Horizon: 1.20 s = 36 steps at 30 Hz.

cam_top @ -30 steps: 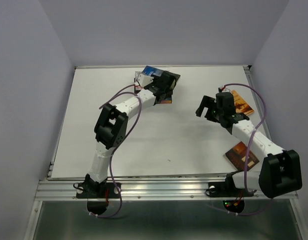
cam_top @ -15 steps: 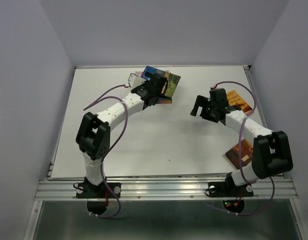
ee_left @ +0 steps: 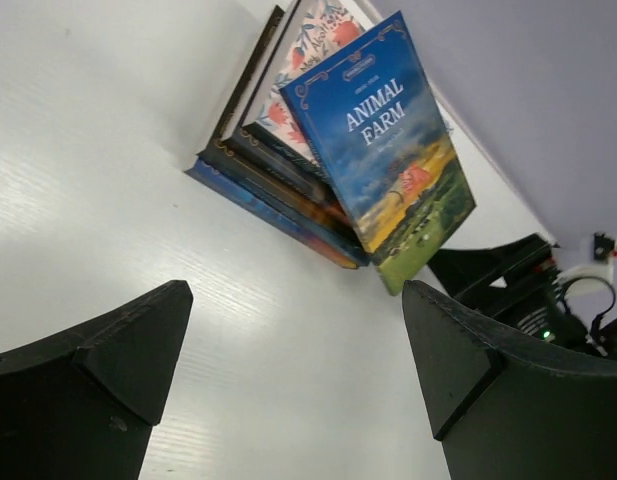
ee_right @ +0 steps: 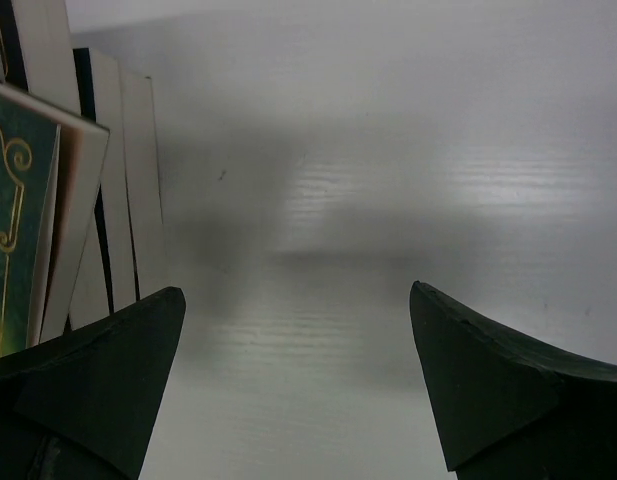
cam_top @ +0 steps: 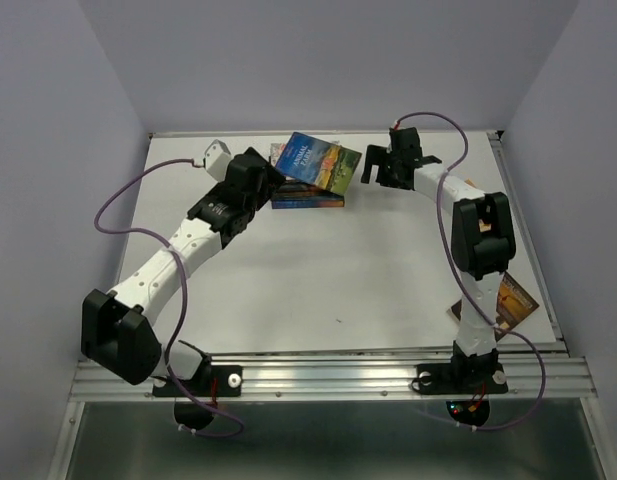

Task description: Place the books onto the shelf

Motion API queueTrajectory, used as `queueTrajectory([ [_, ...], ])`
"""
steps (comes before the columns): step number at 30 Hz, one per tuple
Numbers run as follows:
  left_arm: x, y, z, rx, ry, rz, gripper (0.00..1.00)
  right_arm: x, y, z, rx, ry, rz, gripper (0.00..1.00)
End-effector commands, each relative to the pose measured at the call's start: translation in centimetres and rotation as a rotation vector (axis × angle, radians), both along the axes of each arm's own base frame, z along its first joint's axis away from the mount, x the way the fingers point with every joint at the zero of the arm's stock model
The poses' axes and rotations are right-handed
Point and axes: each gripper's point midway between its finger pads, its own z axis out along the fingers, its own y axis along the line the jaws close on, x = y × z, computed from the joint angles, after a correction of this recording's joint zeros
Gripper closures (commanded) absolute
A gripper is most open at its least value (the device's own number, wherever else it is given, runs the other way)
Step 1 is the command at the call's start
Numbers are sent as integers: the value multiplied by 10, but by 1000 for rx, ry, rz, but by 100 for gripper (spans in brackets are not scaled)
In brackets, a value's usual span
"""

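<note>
The left gripper has let go and backed off the books, jaws wide; the right gripper, also spread, has swung in just right of them. The pile sits at the table's back centre, long axis left-right. The left wrist and top views read the leaning top cover, Animal Farm; the right wrist shows page edges.
</note>
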Motion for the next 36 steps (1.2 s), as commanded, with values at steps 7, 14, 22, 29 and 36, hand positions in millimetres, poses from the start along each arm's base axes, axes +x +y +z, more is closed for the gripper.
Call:
queueTrajectory([
  [7,-28,42,20,108,-121,18,1,72,18,5,-13,-89,81,0],
  [14,-25,47,4,135,-77,21,1,102,35,26,20,-180,141,0],
  [22,-17,33,-17,142,-21,-53,1,115,58,22,84,-223,247,0],
  [29,-11,25,-31,144,23,-106,1,121,78,23,60,-270,295,0],
  [36,-10,14,-27,143,6,-175,1,130,50,45,16,-297,92,0],
])
